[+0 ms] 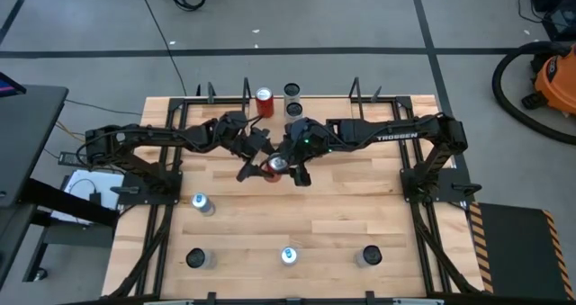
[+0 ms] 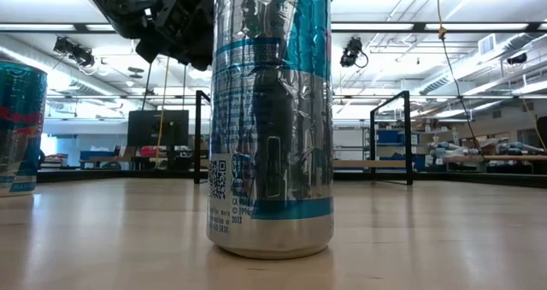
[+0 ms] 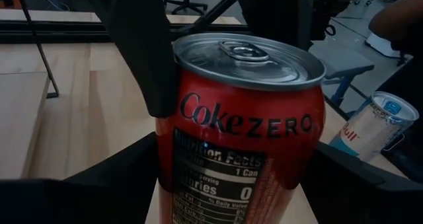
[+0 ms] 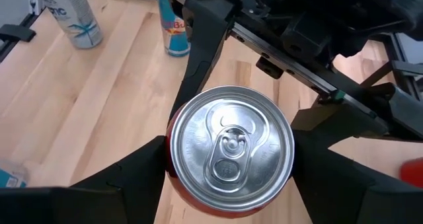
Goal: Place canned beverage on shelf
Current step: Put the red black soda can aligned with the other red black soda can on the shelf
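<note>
The red can [image 1: 275,165] sits at the centre of the high view, slightly below the frame's middle. Its long axis is vertical: the silver lid and pull tab face straight up, and the label text in the left wrist view reads level. Its base is clear of the worktop [image 1: 342,215].

Both grippers meet at this can. The left gripper [image 1: 261,161] comes in from the frame's left; in the left wrist view its dark fingers [image 3: 132,52] flank the can body [image 3: 244,138] and pinch it. The right gripper [image 1: 292,165] comes in from the right; in the right wrist view its fingers [image 4: 125,171] stand on either side of the can [image 4: 230,150] just below the lid, clasping it.

The shelf [image 1: 292,103] lies at the upper centre edge of the worktop. A second red can [image 1: 264,101] and two dark-topped cans [image 1: 293,92] stand upright there.

Four more cans stand upright on the worktop's lower half: one at left [image 1: 202,203] and three along the bottom [image 1: 288,255]. The low view is filled by a silver and blue can [image 2: 272,119] standing upright.
</note>
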Available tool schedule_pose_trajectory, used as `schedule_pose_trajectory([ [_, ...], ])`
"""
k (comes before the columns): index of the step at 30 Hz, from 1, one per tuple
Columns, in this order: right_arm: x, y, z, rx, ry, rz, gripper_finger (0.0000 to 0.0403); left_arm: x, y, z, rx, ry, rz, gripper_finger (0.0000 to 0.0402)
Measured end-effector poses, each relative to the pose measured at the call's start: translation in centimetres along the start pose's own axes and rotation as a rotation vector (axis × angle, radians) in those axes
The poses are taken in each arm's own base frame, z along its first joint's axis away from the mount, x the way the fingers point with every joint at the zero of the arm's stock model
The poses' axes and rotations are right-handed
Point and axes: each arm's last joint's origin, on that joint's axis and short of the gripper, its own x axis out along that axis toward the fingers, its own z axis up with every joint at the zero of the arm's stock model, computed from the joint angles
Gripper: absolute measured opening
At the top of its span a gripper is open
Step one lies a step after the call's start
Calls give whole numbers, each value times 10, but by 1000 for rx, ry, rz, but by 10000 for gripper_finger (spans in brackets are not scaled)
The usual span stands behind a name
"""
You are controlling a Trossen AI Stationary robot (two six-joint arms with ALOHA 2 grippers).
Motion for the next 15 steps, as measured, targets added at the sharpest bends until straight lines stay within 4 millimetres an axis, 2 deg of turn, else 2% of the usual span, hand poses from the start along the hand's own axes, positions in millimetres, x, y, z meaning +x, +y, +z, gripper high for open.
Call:
schedule_pose_trajectory([
  [12, 0, -3, 1, 43, -10, -25, 293, -5, 5, -1, -24, -10, -38, 319],
  [15, 0, -3, 1, 67, -4, -50, 293, -7, 7, -1, -45, -11, -30, 339],
])
